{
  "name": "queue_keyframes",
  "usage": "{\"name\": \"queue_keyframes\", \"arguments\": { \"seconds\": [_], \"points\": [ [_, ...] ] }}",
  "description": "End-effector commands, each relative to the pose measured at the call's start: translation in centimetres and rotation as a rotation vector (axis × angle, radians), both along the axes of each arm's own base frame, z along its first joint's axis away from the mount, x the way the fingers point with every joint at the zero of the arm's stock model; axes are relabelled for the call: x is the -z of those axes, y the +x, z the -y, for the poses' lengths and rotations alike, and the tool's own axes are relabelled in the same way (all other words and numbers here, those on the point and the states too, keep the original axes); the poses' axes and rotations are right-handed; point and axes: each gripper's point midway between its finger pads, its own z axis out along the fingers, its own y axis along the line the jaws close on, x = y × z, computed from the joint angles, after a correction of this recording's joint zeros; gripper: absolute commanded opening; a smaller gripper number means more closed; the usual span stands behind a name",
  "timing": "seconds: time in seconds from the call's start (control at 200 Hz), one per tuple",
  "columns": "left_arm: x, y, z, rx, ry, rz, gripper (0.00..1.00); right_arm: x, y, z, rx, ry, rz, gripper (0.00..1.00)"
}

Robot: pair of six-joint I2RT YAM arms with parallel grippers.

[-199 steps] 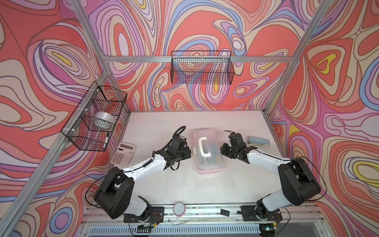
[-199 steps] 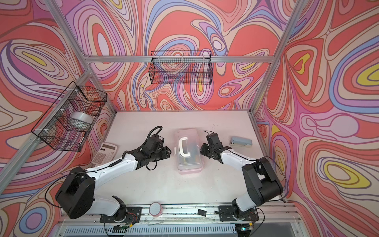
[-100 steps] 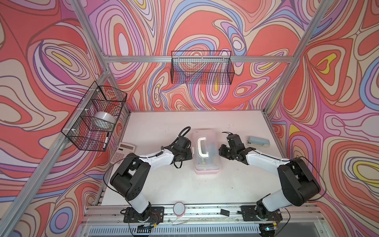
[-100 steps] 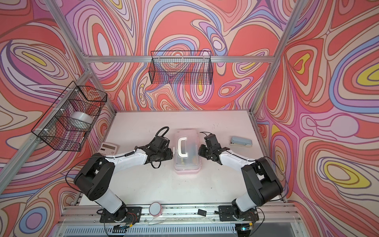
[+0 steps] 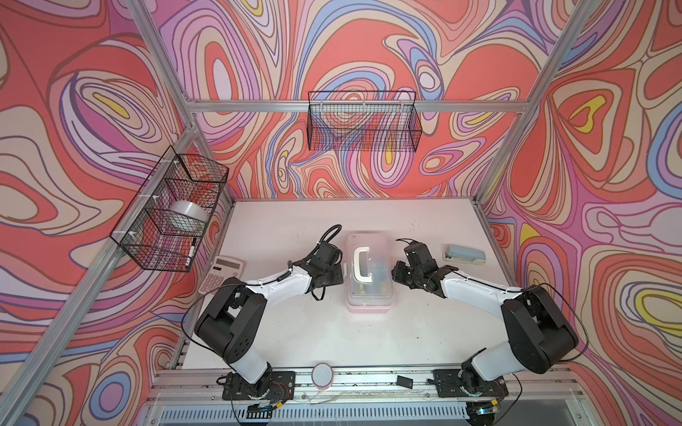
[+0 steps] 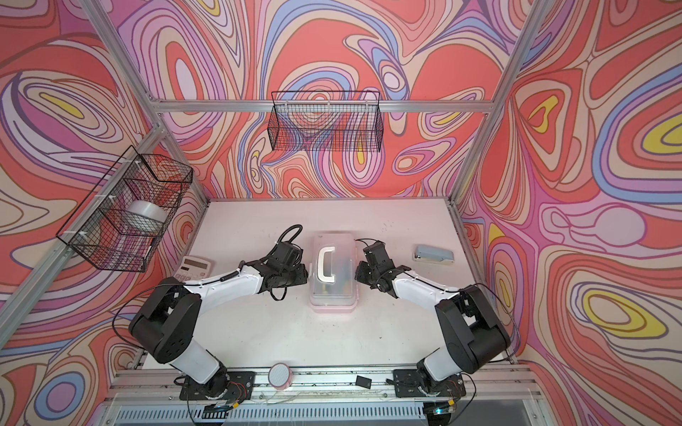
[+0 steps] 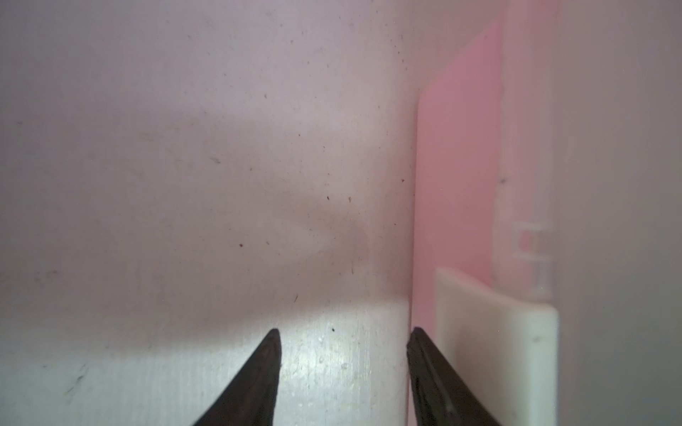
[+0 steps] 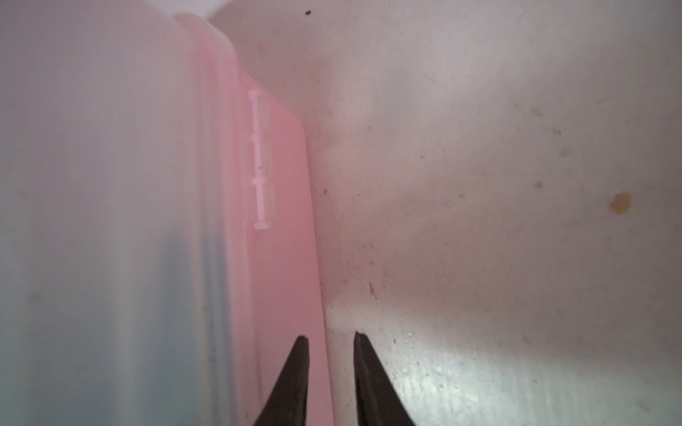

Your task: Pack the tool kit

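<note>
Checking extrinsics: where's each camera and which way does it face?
Both top views: overhead at the front, looking down on the tool box; left arm, right arm show.
Left wrist: behind the left gripper, low beside the box; fingertips show.
Right wrist: behind the right gripper, opposite side; fingertips show.
Wrist views share the pink base.

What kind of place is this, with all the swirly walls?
Probably a robot lab booth. A left arm and a right arm are bolted beside a white table, a metal frame holds the walls, and a wire basket hangs up.
</note>
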Motion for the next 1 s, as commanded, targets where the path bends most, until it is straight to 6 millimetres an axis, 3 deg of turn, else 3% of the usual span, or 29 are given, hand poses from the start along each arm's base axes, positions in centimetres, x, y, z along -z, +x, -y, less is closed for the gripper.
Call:
{"name": "queue_keyframes", "arguments": {
  "seconds": [0.0,0.06,0.095,0.175,0.265,0.446,0.486,0.586,0.596,0.631,0.796,0.856,0.941,0.996],
  "points": [
    [-1.6,-0.1,-2.9,-0.054,0.063,0.036,0.63,-2.7,0.6,2.2,0.037,-0.075,0.068,0.25],
    [-2.0,-0.2,-4.2,-0.083,0.07,0.033,0.66,-3.6,0.7,3.2,0.056,-0.1,0.086,0.28],
    [-2.4,-0.1,-5.1,-0.104,0.073,0.043,0.68,-4.4,0.6,3.8,0.064,-0.115,0.103,0.35],
    [-3.7,-0.2,-6.9,-0.148,0.076,0.08,0.71,-6.1,0.4,4.7,0.066,-0.154,0.149,0.61],
    [-6.5,-0.3,-9.4,-0.204,0.122,0.188,0.75,-8.2,0.1,5.7,0.066,-0.205,0.2,0.98],
    [-11.4,-0.7,-13.4,-0.239,0.277,0.468,0.8,-12.1,-0.3,9.7,0.169,-0.375,0.322,0.98],
    [-12.0,-0.5,-14.0,-0.242,0.307,0.538,0.93,-12.8,-0.4,10.8,0.207,-0.417,0.354,0.98],
    [-11.9,-0.7,-15.3,-0.28,0.361,0.65,0.99,-13.8,-0.3,12.0,0.24,-0.472,0.486,0.98],
    [-10.9,-1.0,-15.6,-0.275,0.378,0.644,0.99,-13.8,-0.3,12.1,0.247,-0.476,0.5,0.98],
    [-10.5,-1.1,-15.9,-0.273,0.406,0.681,0.99,-14.7,-0.1,12.3,0.273,-0.469,0.57,0.98],
    [-12.0,-1.1,-18.9,-0.344,0.601,0.838,1.0,-13.4,-0.1,11.2,0.182,-0.466,0.632,0.98],
    [-11.1,-0.7,-20.5,-0.374,0.607,0.844,1.0,-12.6,0.2,10.5,0.142,-0.462,0.621,0.98],
    [-8.2,-0.6,-23.2,-0.454,0.575,0.759,1.0,-11.7,0.7,10.2,0.131,-0.467,0.62,0.99],
    [-6.3,0.0,-23.9,-0.457,0.521,0.72,1.0,-11.3,0.9,10.1,0.131,-0.467,0.624,0.99]
  ]
}}
